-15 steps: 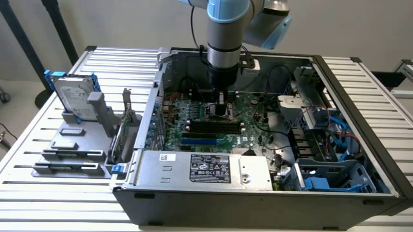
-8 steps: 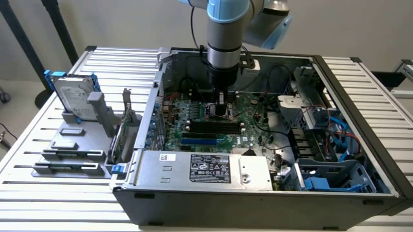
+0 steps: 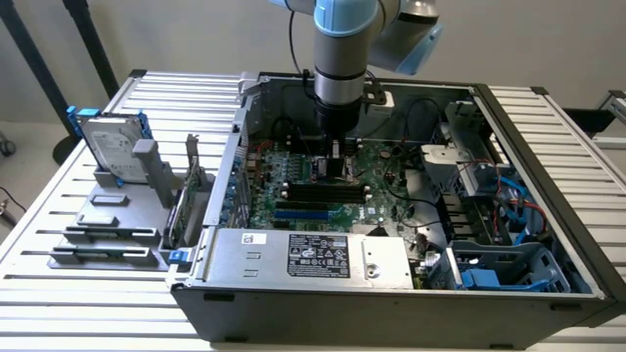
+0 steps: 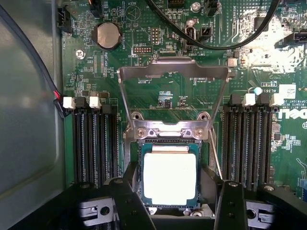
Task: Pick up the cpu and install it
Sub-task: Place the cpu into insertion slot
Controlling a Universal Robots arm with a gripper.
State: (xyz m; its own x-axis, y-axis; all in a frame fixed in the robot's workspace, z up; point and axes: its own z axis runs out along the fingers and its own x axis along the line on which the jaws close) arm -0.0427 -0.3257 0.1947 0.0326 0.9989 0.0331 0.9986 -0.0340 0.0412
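The arm (image 3: 339, 66) reaches straight down into an open computer case (image 3: 391, 312) that lies on the slatted counter (image 3: 88, 308). Its fingers (image 4: 231, 206) hang low over the green board (image 4: 144, 28).

The fingers are spread apart and pinch nothing. The chip (image 4: 170, 178), square with a pale metal top, lies flat between them inside the black-edged socket (image 4: 139, 158). One finger stands right at the chip's edge. The other stands off it with a strip of the socket showing in between.

Just beyond the fingertips, the socket's metal clamp frame (image 4: 172, 69) is swung open and lies back over the board. Outside each finger runs a bank of black memory slots (image 4: 93, 143), level with the chip. Farther out, past the frame and off to one side, sits a round coin battery (image 4: 107, 36). A black cable (image 4: 211, 47) curves across the board beyond the frame.

Well away from the fingers, toward the exterior view's left, a silver hard drive (image 3: 110, 143) with blue rails stands upright in a grey holder (image 3: 113, 220) on the counter. A silver power supply (image 3: 308, 257) fills the case's near edge, apart from the fingers.
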